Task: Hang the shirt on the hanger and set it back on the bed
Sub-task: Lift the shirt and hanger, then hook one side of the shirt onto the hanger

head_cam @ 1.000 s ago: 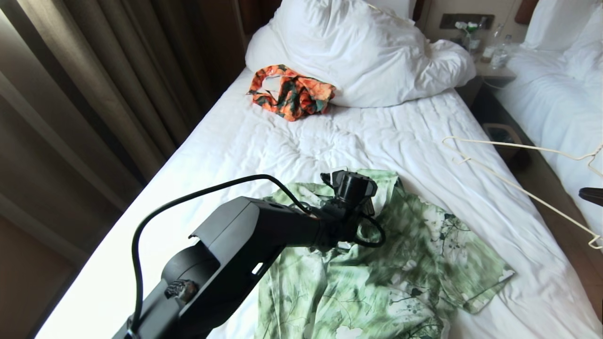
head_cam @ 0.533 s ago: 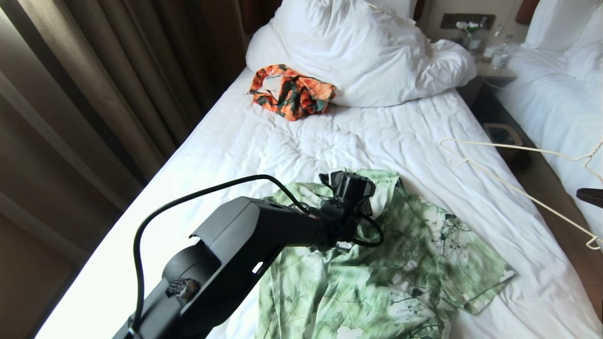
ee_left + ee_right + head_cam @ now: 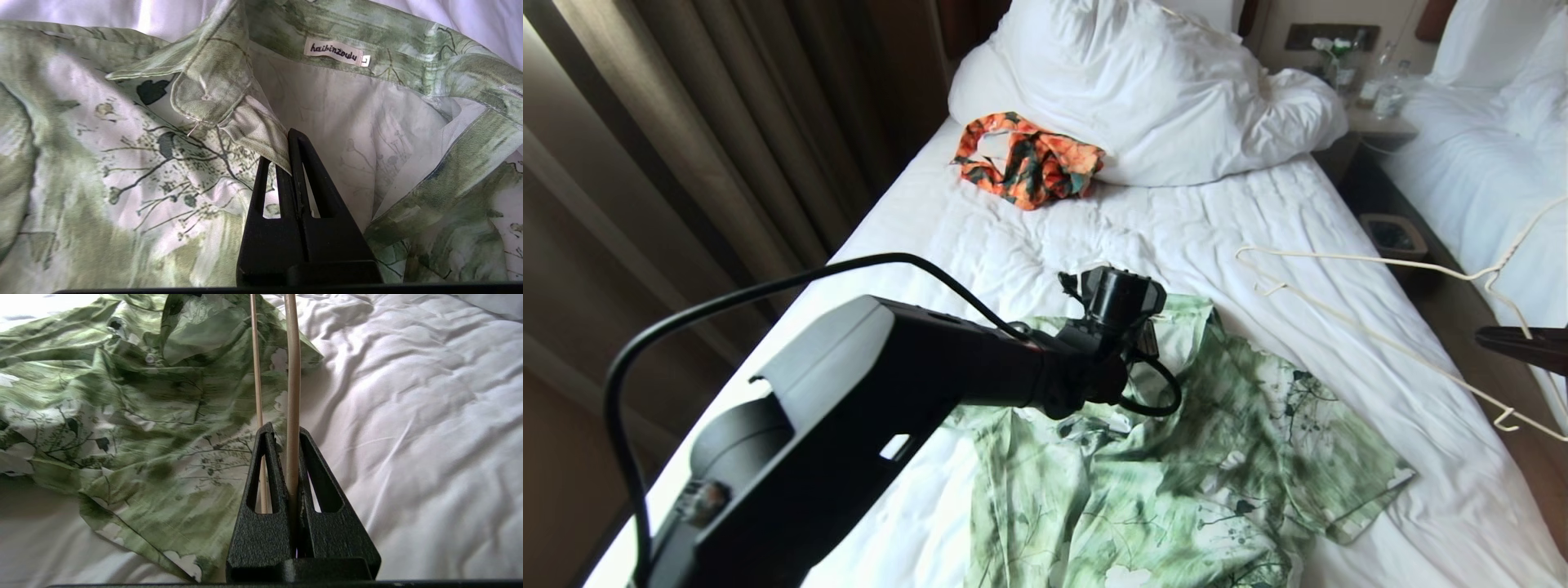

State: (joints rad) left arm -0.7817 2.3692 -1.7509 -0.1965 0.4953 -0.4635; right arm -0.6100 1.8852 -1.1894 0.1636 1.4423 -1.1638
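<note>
The shirt [image 3: 1176, 457] lies flat on the bed [image 3: 1029, 245]. The left gripper [image 3: 292, 141] pinches its front edge, just below the collar. The right gripper [image 3: 282, 430] is squeezed on the hanger [image 3: 1380, 327], held in the air beside the shirt.

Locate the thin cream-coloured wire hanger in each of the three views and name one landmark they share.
Head view: the cream wire hanger is at the right, above the white bed's edge, held by the right gripper.
Left wrist view: not in it.
Right wrist view: two rods run up from the fingers, centre.
Shared landmark: the green leaf-print shirt.
</note>
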